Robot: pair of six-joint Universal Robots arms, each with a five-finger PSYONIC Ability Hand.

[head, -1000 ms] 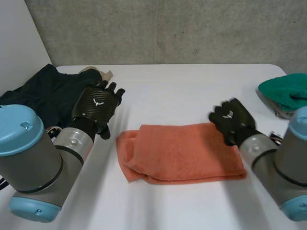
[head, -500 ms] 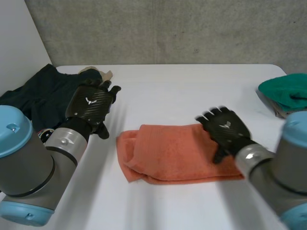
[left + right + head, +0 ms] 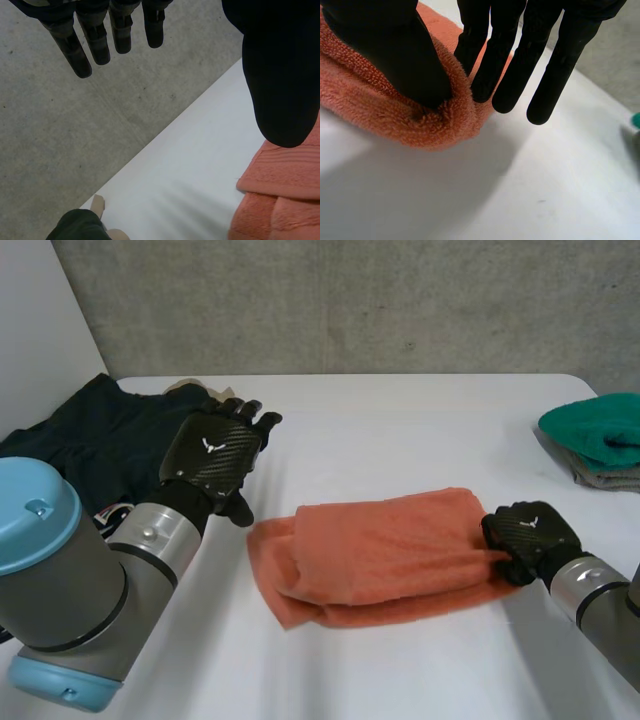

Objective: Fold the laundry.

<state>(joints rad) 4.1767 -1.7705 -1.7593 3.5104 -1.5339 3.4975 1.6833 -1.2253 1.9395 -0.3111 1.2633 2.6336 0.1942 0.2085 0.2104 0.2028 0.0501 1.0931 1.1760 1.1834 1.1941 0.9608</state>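
The orange towel (image 3: pixel 380 550) lies near the middle of the white desk (image 3: pixel 400 420). It is already doubled over into a thick, rumpled band, with a loose flap poking out at its left end and layered edges that do not line up. Its pile looks soft and deep, so it will probably bunch rather than take a sharp crease. The right hand (image 3: pixel 528 538) is at the towel's right end. Its thumb presses into the rolled edge and its nearer fingers (image 3: pixel 497 60) lie straight against the other side, pinching the cloth, while the outer ones hang over bare desk. The left hand (image 3: pixel 215 455) hovers off the towel's left end with its fingers (image 3: pixel 95 40) straight, slightly spread and holding nothing. The step in hand seems to be a further fold started from the right end. The next move would call for carrying that end across while the free hand pins the loose flap. Dark clothes (image 3: pixel 80 435) lie at the desk's left edge and a green cloth (image 3: pixel 600 430) at its right, both well apart from the towel.
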